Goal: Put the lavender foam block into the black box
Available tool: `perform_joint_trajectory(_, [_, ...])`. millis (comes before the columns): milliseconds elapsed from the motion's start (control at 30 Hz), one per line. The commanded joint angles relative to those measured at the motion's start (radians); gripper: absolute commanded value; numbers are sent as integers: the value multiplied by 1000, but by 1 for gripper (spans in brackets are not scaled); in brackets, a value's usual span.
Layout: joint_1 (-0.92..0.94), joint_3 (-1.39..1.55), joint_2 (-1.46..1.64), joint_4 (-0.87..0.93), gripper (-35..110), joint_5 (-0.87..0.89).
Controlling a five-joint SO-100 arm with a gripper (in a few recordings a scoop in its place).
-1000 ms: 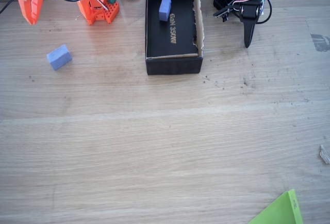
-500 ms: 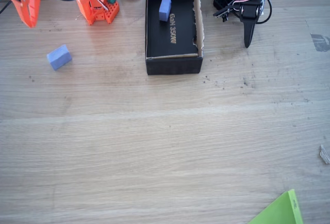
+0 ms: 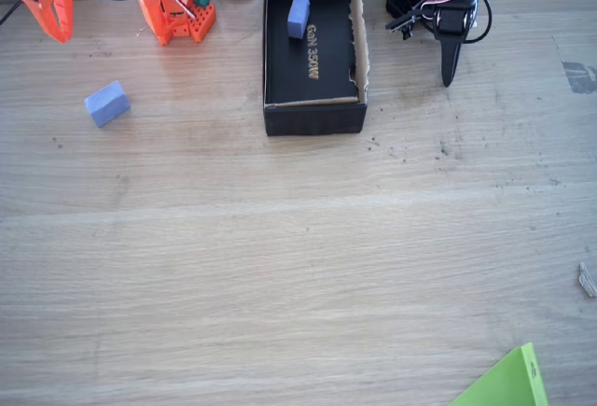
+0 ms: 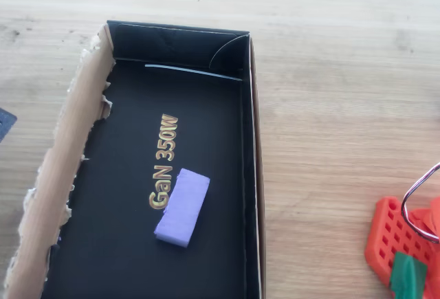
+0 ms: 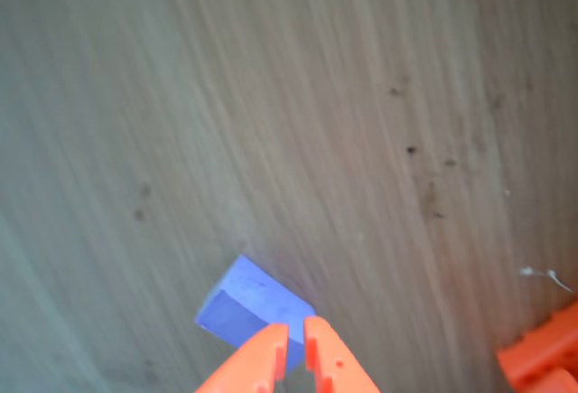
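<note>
a: where do we see the lavender foam block (image 3: 107, 103)?
b: on the bare desk (image 3: 298, 266), well left of the black box (image 3: 312, 115) in the fixed view, lying skewed, slightly longer side running up to the right.
a: gripper (image 5: 295, 339)?
b: orange tips nearly together, holding nothing, above the block in the wrist view.
a: inside the box?
b: we see a longer lavender block (image 4: 182, 207) beside the gold lettering (image 4: 163, 162), long axis along the box.
</note>
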Motion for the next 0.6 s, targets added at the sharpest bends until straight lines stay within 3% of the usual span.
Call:
perform_joint_trajectory(0, [-11,-71,-12,43,0,40])
perform_joint_trajectory(567, [-117,-137,-52,144,0,187])
